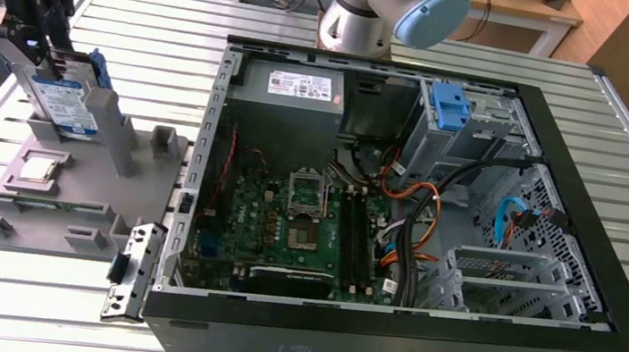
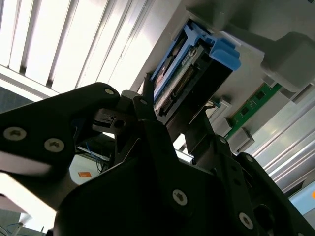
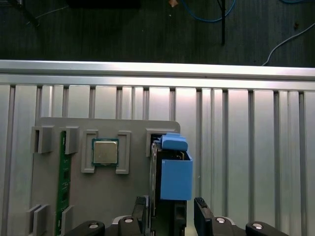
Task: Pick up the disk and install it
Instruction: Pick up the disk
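The disk stands on edge in a slot of the grey fixture at the exterior view's left. It is silver-grey with a white-and-blue label and blue rails. My gripper comes down on it from above, with one finger on each flat side, closing on the disk. In the first wrist view the disk shows its blue carrier end between my black fingers, with the gripper over the fixture. The second wrist view shows the disk between the gripper's fingers.
The open computer case lies at the exterior view's right, with a drive cage and lone blue bracket at its far side and a power supply. The fixture also holds a processor chip and a green memory stick. The arm's base stands behind the case.
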`<state>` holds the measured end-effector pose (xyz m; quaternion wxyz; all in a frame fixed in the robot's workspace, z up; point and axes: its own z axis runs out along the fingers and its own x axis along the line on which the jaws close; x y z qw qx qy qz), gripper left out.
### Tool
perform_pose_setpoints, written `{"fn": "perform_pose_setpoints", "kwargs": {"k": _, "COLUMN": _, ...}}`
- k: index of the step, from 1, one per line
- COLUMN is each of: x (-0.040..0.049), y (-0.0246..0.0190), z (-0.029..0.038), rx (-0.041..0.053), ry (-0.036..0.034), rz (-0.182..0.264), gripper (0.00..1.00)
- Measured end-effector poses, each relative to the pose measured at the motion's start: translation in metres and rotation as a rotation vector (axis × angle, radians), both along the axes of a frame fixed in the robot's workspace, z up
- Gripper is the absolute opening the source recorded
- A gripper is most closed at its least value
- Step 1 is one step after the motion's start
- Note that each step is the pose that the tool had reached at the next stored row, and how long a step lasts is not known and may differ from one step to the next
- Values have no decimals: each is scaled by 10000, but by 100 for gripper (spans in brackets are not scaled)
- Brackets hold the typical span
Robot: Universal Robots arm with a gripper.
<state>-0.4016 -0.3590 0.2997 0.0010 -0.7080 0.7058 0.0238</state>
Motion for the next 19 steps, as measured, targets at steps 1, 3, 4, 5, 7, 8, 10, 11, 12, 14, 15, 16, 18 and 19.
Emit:
{"fn": "perform_pose_setpoints", "kwargs": {"k": 1, "x": 0, "y": -6, "z": 0, "rx": 0, "ry": 0, "rz": 2, "gripper": 51}}
{"fn": "perform_pose_setpoints", "kwargs": {"k": 3, "x": 0, "y": -15, "z": 0, "rx": -1, "ry": 1, "rz": 1, "gripper": 51}}
{"fn": "perform_pose_setpoints", "kwargs": {"k": 4, "x": 0, "y": -15, "z": 0, "rx": 0, "ry": -1, "rz": 0, "gripper": 51}}
{"fn": "perform_pose_setpoints", "kwargs": {"k": 5, "x": 0, "y": -15, "z": 0, "rx": 0, "ry": 0, "rz": 0, "gripper": 51}}
{"fn": "perform_pose_setpoints", "kwargs": {"k": 7, "x": 11, "y": -16, "z": 0, "rx": 0, "ry": 0, "rz": 2, "gripper": 51}}
{"fn": "perform_pose_setpoints", "kwargs": {"k": 8, "x": 20, "y": -16, "z": 0, "rx": 0, "ry": -1, "rz": 2, "gripper": 51}}
{"fn": "perform_pose_setpoints", "kwargs": {"k": 10, "x": 25, "y": -15, "z": -1, "rx": 1, "ry": -1, "rz": 0, "gripper": 51}}
{"fn": "perform_pose_setpoints", "kwargs": {"k": 11, "x": 26, "y": -15, "z": -1, "rx": 0, "ry": -1, "rz": -1, "gripper": 51}}
{"fn": "perform_pose_setpoints", "kwargs": {"k": 12, "x": 30, "y": -15, "z": -1, "rx": 0, "ry": -1, "rz": 0, "gripper": 51}}
{"fn": "perform_pose_setpoints", "kwargs": {"k": 14, "x": 32, "y": -15, "z": -1, "rx": 0, "ry": -1, "rz": 0, "gripper": 51}}
{"fn": "perform_pose_setpoints", "kwargs": {"k": 15, "x": 33, "y": -15, "z": 0, "rx": 0, "ry": 0, "rz": 0, "gripper": 51}}
{"fn": "perform_pose_setpoints", "kwargs": {"k": 16, "x": 33, "y": -16, "z": 0, "rx": 0, "ry": 0, "rz": 1, "gripper": 51}}
{"fn": "perform_pose_setpoints", "kwargs": {"k": 18, "x": 33, "y": -15, "z": 3, "rx": -1, "ry": 1, "rz": 1, "gripper": 51}}
{"fn": "perform_pose_setpoints", "kwargs": {"k": 19, "x": 33, "y": -15, "z": 3, "rx": 0, "ry": 0, "rz": 1, "gripper": 51}}
